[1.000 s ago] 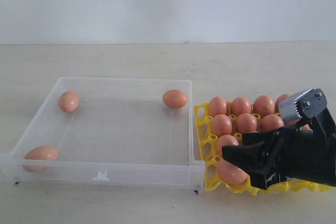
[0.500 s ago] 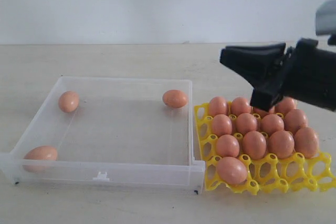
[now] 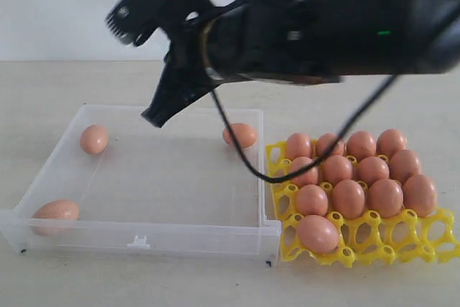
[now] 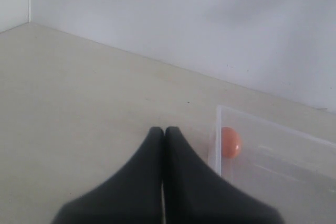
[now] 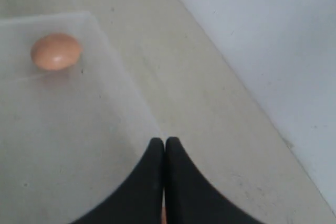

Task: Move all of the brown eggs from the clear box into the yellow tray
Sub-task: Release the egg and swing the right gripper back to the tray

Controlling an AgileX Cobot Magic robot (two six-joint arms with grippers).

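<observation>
Pale beige table [image 3: 144,278] fills the exterior view, with a plain white wall [image 3: 57,5] behind it. Nearest on the left stands the box [image 3: 86,234], its low clear front wall carrying a small tab [image 3: 138,241]. The tray [image 3: 402,239] sits just beside the box's right wall; whether the two touch is unclear.

The tray's front row holds one egg [image 3: 318,234] at its left end, and the other front cups are bare. The three rows behind it are full, four eggs each.

Three eggs lie in the box, well apart. There is an egg [image 3: 55,211] in the near left corner, an egg [image 3: 94,138] by the far left corner, and an egg [image 3: 241,135] by the far right corner. A thin black cable [image 3: 277,180] loops down in front of that last egg and the tray's far rows.

Above the far half of the box, a bulky black arm reaches in from the right edge and across the middle. The right gripper [image 3: 153,117] points down and to the left, hanging in the air between the two far eggs and touching nothing. Its own wrist view shows its two black fingers pressed together over the box floor, with an egg [image 5: 56,51] ahead near a corner.

The left gripper [image 4: 163,129] has its fingers closed tip to tip over bare table outside the box. An egg [image 4: 230,141] sits just inside the box corner beyond it.
</observation>
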